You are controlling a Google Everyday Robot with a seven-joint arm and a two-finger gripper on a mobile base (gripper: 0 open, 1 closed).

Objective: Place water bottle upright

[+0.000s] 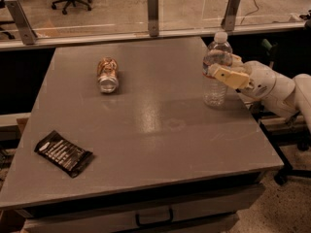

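Claw [221, 67] grips the upright water bottle [215, 93] around its middle near the surface's [160, 130] right edge, well apart from the toppled can [107, 74].

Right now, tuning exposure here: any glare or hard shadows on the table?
Camera view: warm, dim light; a pale sheen across the table centre; only soft shadows beside the can and bottle; the gripper, at the bottle's middle near the table's right edge, is evenly lit.
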